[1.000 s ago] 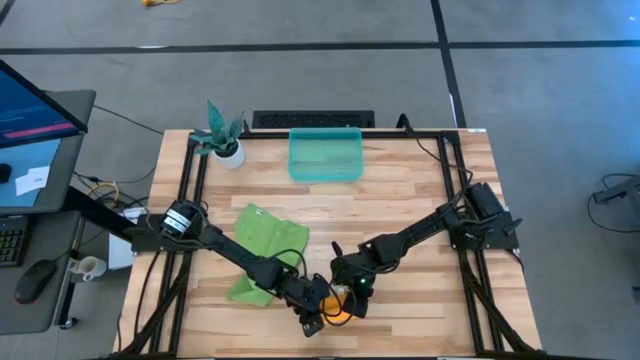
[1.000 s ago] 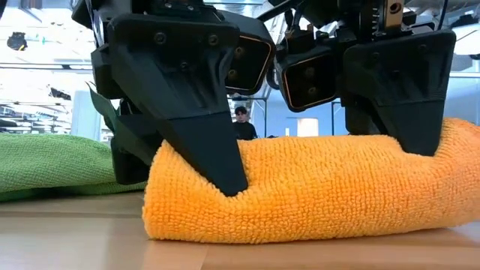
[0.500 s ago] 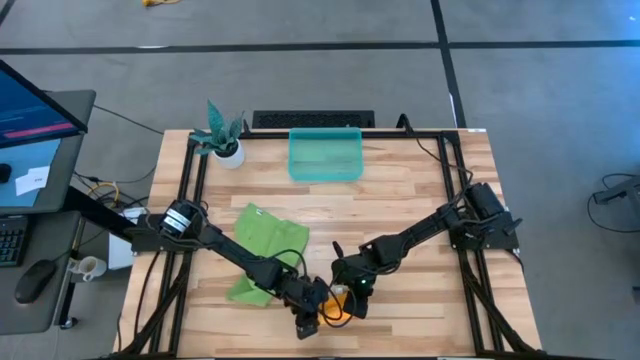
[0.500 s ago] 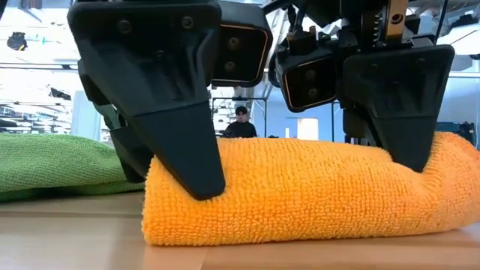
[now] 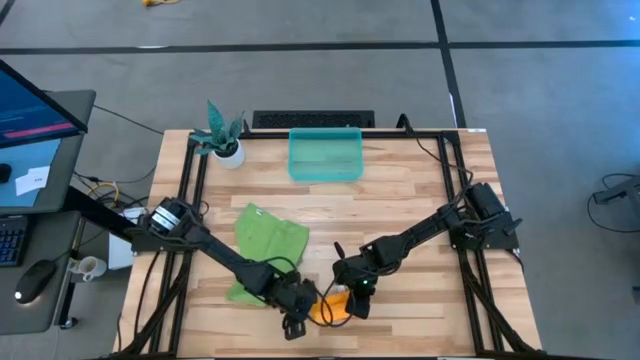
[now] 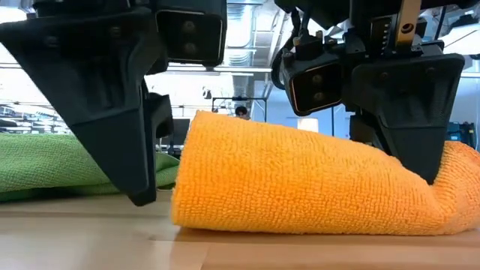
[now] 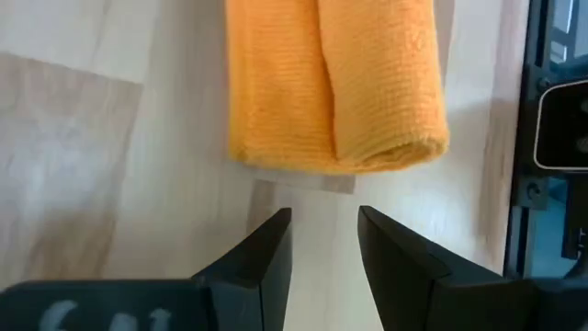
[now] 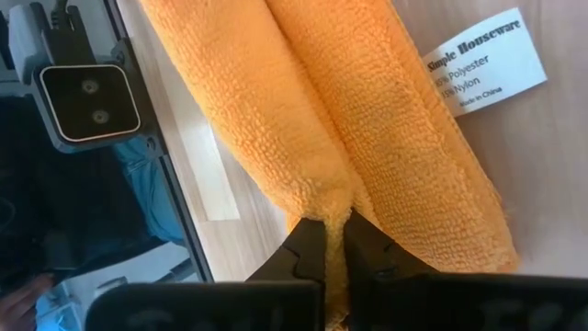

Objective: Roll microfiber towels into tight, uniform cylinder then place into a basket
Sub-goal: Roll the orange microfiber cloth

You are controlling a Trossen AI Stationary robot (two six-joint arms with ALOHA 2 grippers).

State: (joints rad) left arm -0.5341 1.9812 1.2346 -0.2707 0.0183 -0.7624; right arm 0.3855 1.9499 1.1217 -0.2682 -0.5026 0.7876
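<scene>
The orange-yellow towel lies rolled up on the table near its front edge, its underside on the wood. It fills the low view. My right gripper is shut on the roll's right end. My left gripper stands just off the roll's left end, fingers a little apart and empty, one fingertip down by the table. The lime green towel lies crumpled behind and to the left. The teal basket stands at the far edge. My right gripper pinches a raised fold of the orange roll between its two fingers, near the roll's right end. The fingers come from above, pointing down, and dent the roll. The roll lies on the table, its left end higher than the held end.
A small white pot with a teal plant stands at the far left corner. A white label sticks out from the orange roll. Bare wood lies between the towels and the basket. A person shows far off in the room.
My left gripper has let go of the roll's left end and moved a little to the left, just off the towel. The roll's freed left end has sprung up higher, while its right end stays pinned under my right gripper.
</scene>
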